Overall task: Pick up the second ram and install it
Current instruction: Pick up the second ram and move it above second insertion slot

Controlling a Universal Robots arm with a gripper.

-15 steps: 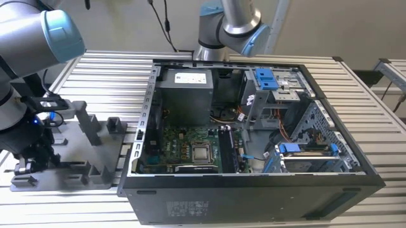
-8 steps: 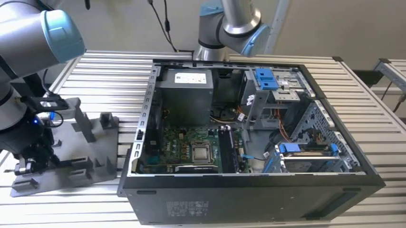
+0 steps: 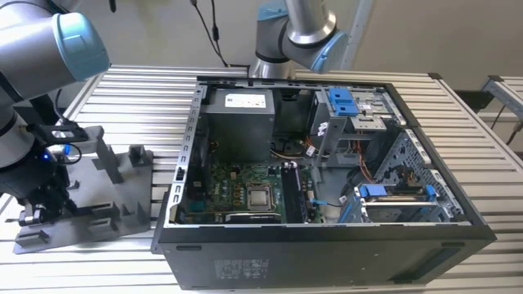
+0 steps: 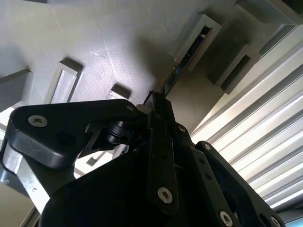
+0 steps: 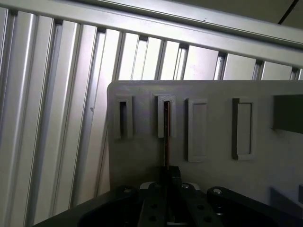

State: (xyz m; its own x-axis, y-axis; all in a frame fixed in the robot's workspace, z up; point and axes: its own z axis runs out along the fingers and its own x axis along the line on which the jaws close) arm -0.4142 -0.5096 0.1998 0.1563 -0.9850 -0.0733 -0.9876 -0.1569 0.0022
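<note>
- Ribbed aluminium table [image 3: 139,92]; grey plastic fixture plate [image 3: 122,202] at nine o'clock of black computer case [image 3: 327,269], exterior view.
- Black gripper [image 5: 168,172] pinched narrow on thin ram stick [image 5: 166,142].
- Risk: skewed lift, binding in slot [image 5: 161,116].

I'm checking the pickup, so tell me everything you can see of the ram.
The ram shows edge-on in both wrist views: a thin, straight, dark strip, its faces and chips hidden. One end sits in the slot of a raised rectangular pocket on the grey plate, and the stick rises out of it in line with that slot. Its other end runs to the black gripper, which sits right at it; it is clamped between the fingers.
</note>
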